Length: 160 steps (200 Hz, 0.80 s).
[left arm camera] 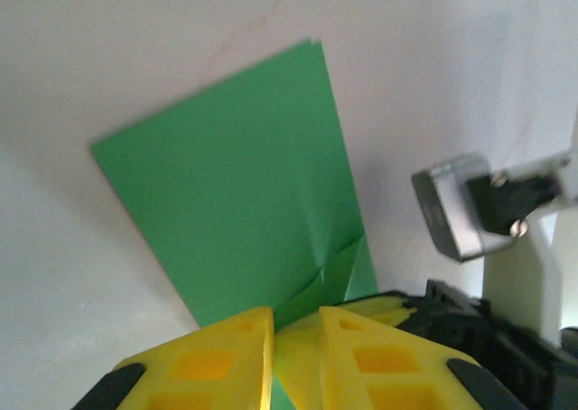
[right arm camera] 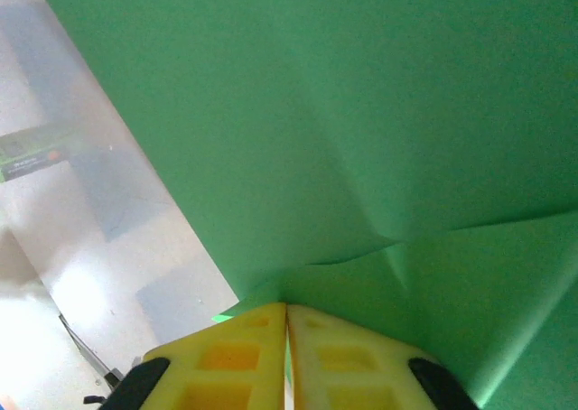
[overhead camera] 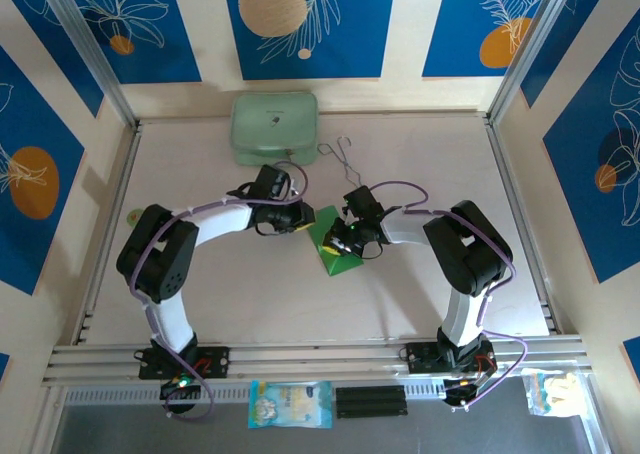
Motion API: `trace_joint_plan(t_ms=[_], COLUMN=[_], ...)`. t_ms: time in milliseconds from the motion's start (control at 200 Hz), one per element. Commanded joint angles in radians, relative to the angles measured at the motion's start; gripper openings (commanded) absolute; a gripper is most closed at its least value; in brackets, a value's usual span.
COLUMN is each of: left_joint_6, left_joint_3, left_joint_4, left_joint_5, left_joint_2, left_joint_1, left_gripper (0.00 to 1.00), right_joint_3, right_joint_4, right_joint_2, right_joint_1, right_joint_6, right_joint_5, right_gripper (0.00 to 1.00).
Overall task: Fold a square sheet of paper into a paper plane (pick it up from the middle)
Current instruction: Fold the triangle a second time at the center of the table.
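Pale counter [overhead camera: 300,304] inside blue leaf-patterned walls [overhead camera: 300,24]: folded green sheet of paper [overhead camera: 335,261] at centre, a claw at each side of it
Green sheet of paper lies creased into a pointed shape mid-counter between the two arms, well apart from the mint case [overhead camera: 275,126] and wire tongs [overhead camera: 340,155] at the far side. Left claw [overhead camera: 302,219] narrow, yellow fingers [left arm camera: 217,356] a slit apart raised above the table by the sheet's left edge; whether they pinch it cannot be told. Right claw [overhead camera: 338,242] closed, fingers pressed together on the sheet's edge beside a folded flap
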Motion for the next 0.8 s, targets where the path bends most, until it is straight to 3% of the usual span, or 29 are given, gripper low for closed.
trace_joint_plan(t_ms=[0,305,795], left_joint_6=[-0.006,-0.043,-0.042], left_joint_3=[-0.014,-0.015,-0.007], left_joint_4=[-0.038,-0.036,-0.057], left_joint_5=[-0.028,-0.037,-0.035], left_joint_2=[-0.015,0.032,0.09], left_joint_1=[-0.043,-0.097,-0.113], left_gripper=[0.16,0.0,0.0], right_joint_3=[-0.022,-0.02,-0.019], right_joint_4=[-0.101,-0.11,-0.108], right_joint_2=[0.038,0.043,0.041], right_joint_1=[0.009,0.012,0.011], right_joint_6=[-0.004,-0.001,0.005], right_joint_5=[0.053,0.058,0.053], right_gripper=[0.07,0.0,0.0])
